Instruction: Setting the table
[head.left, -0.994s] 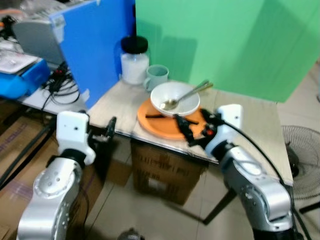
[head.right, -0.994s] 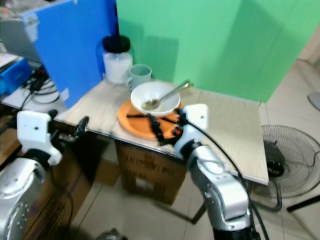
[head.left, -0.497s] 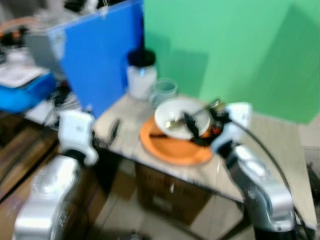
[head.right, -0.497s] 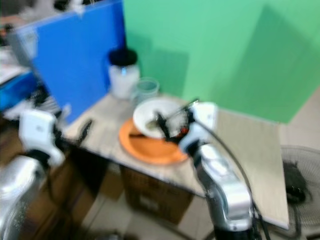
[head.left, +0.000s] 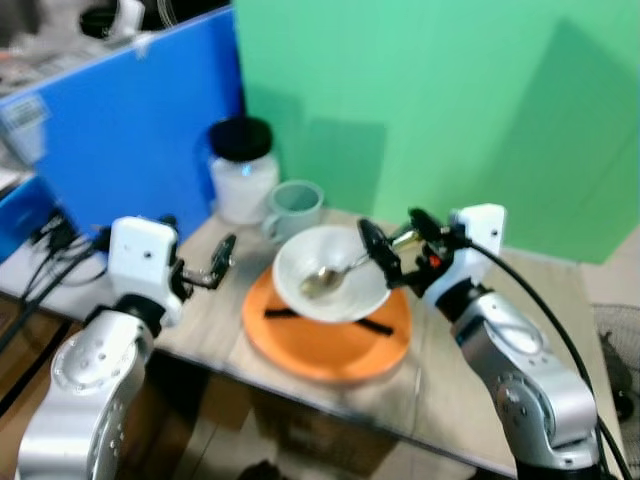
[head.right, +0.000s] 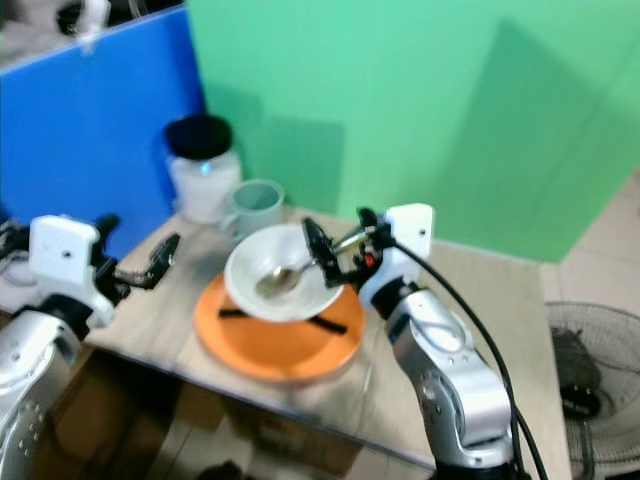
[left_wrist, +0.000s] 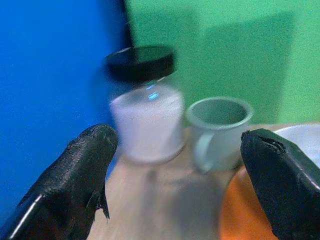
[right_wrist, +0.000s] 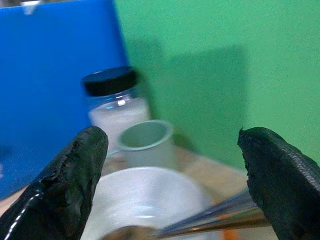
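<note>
**Operator:** Where was the task's item located?

**Technician:** A white bowl (head.left: 332, 286) sat on an orange plate (head.left: 328, 335) near the front edge of the wooden table (head.left: 505, 385). A metal spoon (head.left: 352, 268) lay in the bowl, its handle projecting over the rim toward the right gripper (head.left: 397, 244). Black chopsticks (head.left: 372, 326) rested across the plate, partly under the bowl. A pale green mug (head.left: 293, 207) and a black-lidded jar (head.left: 242, 168) stood behind, near the corner of the blue and green panels.

**Operator:** Gripper condition?

**Technician:** The right gripper had its fingers spread wide, holding nothing, positioned at the bowl's right rim with the spoon handle between them. The left gripper (head.left: 222, 258) hovered over the table beside the plate, also spread wide and unloaded, facing the jar and mug in its wrist view.

**Operator:** Handling properties?

**Technician:** The spoon is judged rigid, light and smooth, so it may slip or pivot. Recommended hold: mid-handle, clear of the rim. The bowl appears ceramic, hence fragile and liable to slide on the plate if nudged.
</note>
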